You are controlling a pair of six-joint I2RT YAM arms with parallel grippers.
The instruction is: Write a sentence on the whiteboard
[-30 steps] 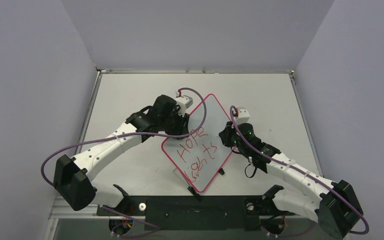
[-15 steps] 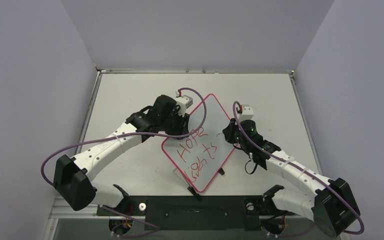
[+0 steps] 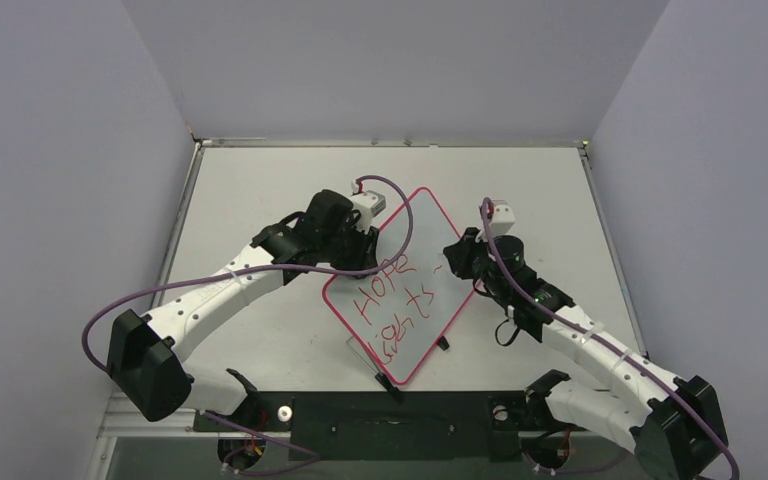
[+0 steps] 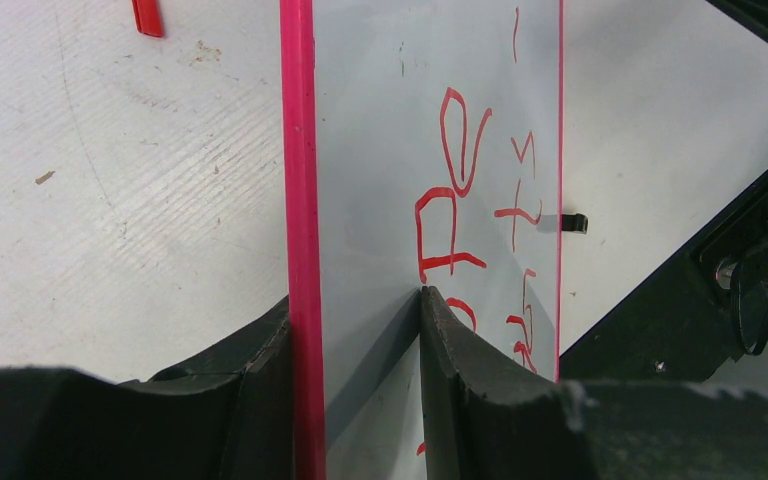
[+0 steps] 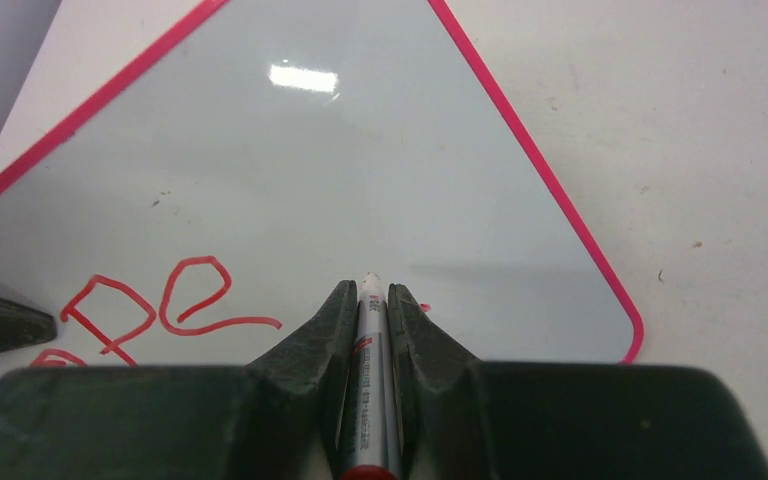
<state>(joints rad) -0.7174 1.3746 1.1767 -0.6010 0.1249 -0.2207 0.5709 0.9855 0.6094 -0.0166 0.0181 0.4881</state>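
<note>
**A:** Red rim, glossy white face; where does the whiteboard sit?

**B:** On the pale table, turned like a diamond with one corner pointing away; it lies between the two arms.

**A:** And the left gripper?

**B:** Clamped on the board's upper-left edge; one finger sits outside the rim, the other presses on the white face.

**A:** The sentence?

**B:** Thin red scrawl in uneven lines, starting "HOPE"; it fills the near half of the board, and the far corner is bare.

**A:** Then the right side?

**B:** The right gripper hangs over the board by its right corner, clenched on a marker; the grey barrel runs between the fingers, and the tip pokes out just past them, to the right of "pe"; a tiny red mark lies beside the tip; whether the tip touches the board, I cannot tell.
</note>
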